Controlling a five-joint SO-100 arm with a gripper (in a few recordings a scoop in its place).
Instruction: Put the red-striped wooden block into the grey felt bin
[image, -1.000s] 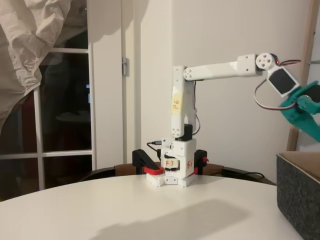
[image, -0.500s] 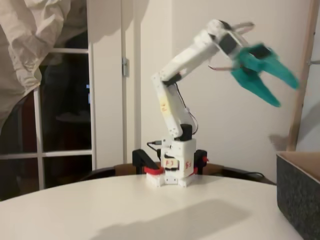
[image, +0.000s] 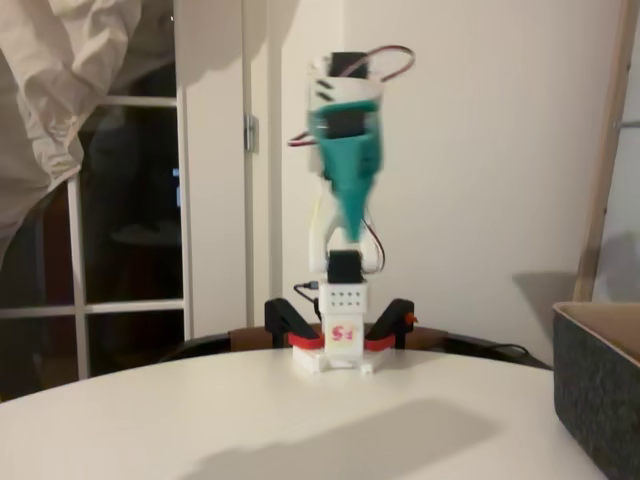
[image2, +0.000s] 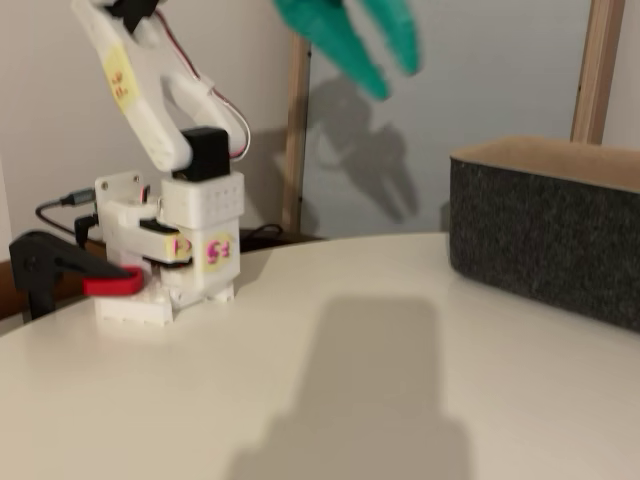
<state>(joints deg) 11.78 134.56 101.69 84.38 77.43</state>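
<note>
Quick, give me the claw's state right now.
Claw: open and empty, fingers spread, raised high above the table and away from the grey felt bin.

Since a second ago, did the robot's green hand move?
Yes. The hand swung left, away from above the grey felt bin at the picture's right edge, and now hangs in front of the arm, above its base.

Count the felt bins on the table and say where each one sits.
1. The dark speckled grey felt bin with the tan inner face stands at the white table's right edge in both fixed views, cut off by the frame; anything past that edge is hidden.
</note>
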